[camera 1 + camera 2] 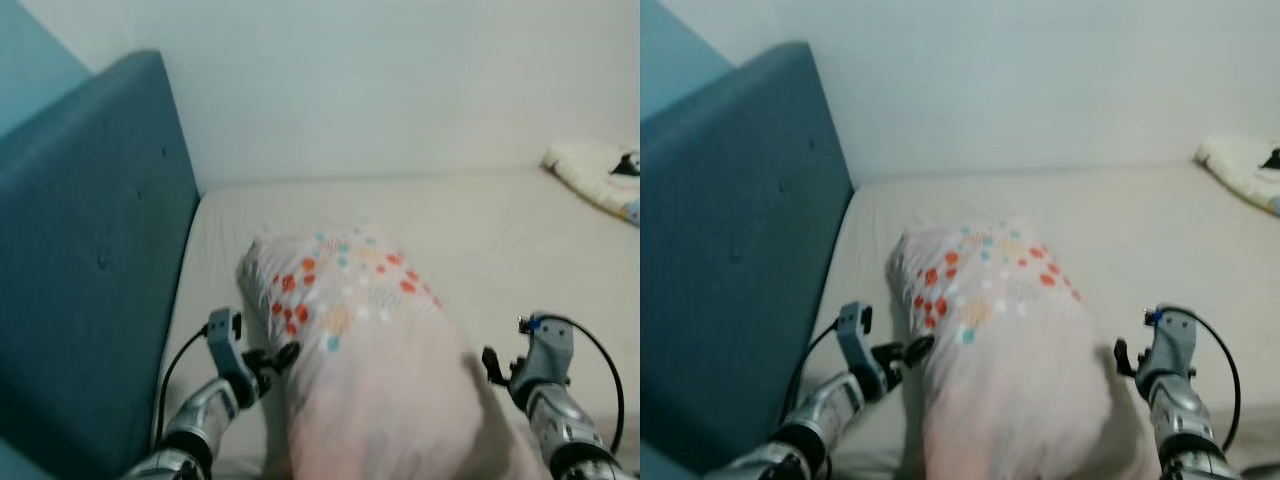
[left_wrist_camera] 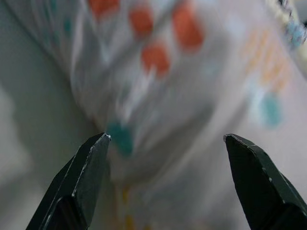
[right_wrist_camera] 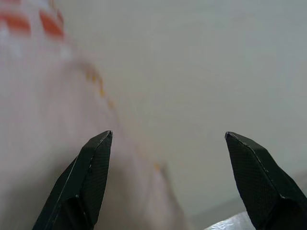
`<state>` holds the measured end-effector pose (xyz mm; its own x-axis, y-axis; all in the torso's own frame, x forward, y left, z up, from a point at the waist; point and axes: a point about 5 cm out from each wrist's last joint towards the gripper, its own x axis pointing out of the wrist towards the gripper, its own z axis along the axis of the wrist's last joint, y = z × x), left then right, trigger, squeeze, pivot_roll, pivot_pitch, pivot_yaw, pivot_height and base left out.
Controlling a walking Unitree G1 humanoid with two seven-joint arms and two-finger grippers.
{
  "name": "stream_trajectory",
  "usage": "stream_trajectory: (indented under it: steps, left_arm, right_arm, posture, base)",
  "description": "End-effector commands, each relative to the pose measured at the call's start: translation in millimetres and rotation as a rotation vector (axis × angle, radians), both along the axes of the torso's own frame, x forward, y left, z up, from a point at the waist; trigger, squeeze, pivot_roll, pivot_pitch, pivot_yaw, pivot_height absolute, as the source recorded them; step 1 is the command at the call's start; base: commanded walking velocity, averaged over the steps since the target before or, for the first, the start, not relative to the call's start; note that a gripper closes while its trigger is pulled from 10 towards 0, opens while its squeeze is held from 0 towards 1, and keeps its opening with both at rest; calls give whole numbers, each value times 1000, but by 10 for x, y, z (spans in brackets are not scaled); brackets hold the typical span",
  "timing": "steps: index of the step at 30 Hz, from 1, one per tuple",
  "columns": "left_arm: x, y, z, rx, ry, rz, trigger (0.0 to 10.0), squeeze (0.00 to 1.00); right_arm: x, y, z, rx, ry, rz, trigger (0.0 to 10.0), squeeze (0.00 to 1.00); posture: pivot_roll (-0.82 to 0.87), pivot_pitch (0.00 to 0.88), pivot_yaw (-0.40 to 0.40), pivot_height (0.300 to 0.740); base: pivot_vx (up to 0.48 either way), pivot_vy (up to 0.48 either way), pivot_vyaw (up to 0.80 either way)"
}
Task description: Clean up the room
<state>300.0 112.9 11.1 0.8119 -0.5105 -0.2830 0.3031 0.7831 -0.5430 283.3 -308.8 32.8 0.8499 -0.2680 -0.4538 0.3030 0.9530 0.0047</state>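
Observation:
A pale pink pillow [image 1: 375, 345] with red, teal and yellow dots lies flat on the beige bed [image 1: 500, 230], between my two arms. My left gripper [image 2: 165, 139] is open against the pillow's left side; its black fingers [image 1: 278, 357] touch the fabric. My right gripper [image 3: 168, 136] is open at the pillow's right side, with the dotted cloth [image 3: 43, 96] beside one finger and bare sheet beyond. The right wrist [image 1: 545, 365] sits just off the pillow's edge.
A teal padded headboard [image 1: 90, 260] rises along the left of the bed. A white wall [image 1: 400, 90] runs behind it. A cream folded blanket with a dark patch [image 1: 600, 175] lies at the bed's far right.

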Motion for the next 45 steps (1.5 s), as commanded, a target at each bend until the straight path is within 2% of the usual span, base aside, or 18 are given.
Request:
stream_trajectory:
  steps: [1, 9, 14, 27, 29, 30, 33, 35, 36, 37, 41, 43, 45]
  left_arm:
    - [-20, -8, -10, 24, -13, -28, 10000, 0]
    - [11, -62, 54, -30, -44, -38, 10000, 0]
    - [132, -180, 216, -146, -74, -3, 10000, 0]
    - [233, -413, 410, -208, -121, -46, 10000, 0]
    - [270, -447, 460, -283, -104, -1, 10000, 0]
    - [270, -447, 460, -283, -104, -1, 10000, 0]
    - [323, -471, 540, -377, -96, 44, 10000, 0]
    - [323, -471, 540, -377, -96, 44, 10000, 0]
    - [352, -559, 600, -436, -75, 40, 10000, 0]
    - [356, -595, 614, -449, -66, 34, 10000, 0]
    - [344, -690, 615, -458, -35, 20, 10000, 0]
    - [291, -853, 583, -395, 0, -28, 10000, 0]
    - [291, -853, 583, -395, 0, -28, 10000, 0]
  right_arm:
    - [34, 48, 12, 18, -18, 6, 10000, 0]
    - [64, 114, 7, 23, -24, 27, 10000, 0]
    - [81, 237, -45, 28, -9, 74, 10000, 0]
    - [140, 325, -15, 27, -39, 106, 10000, 0]
    - [148, 328, -6, 23, -43, 110, 10000, 0]
    - [148, 328, -6, 23, -43, 110, 10000, 0]
    - [143, 319, -8, 20, -39, 109, 10000, 0]
    - [143, 319, -8, 20, -39, 109, 10000, 0]
    - [123, 328, -39, 19, -23, 109, 10000, 0]
    - [116, 332, -50, 19, -18, 109, 10000, 0]
    - [106, 341, -67, 18, -10, 108, 10000, 0]
    - [91, 331, -75, 19, -11, 100, 10000, 0]
    - [91, 331, -75, 19, -11, 100, 10000, 0]
  posture:
    - [-127, 0, 2, 565]
    - [-119, 0, -1, 535]
    - [-117, 0, -3, 501]
    - [-119, 0, 1, 496]
    - [-123, 0, 4, 496]
    - [-123, 0, 4, 496]
    - [-122, 0, 5, 496]
    - [-122, 0, 5, 496]
    - [-115, 0, 4, 496]
    - [-115, 0, 5, 496]
    - [-119, 0, 10, 496]
    - [-127, 0, 17, 496]
    - [-127, 0, 17, 496]
  base:
    - [0, 0, 0]
    - [0, 0, 0]
    - [0, 0, 0]
    - [0, 0, 0]
    - [0, 0, 0]
    - [0, 0, 0]
    - [0, 0, 0]
    - [0, 0, 0]
    - [0, 0, 0]
    - [0, 0, 0]
    - [0, 0, 0]
    - [0, 0, 0]
    - [0, 0, 0]
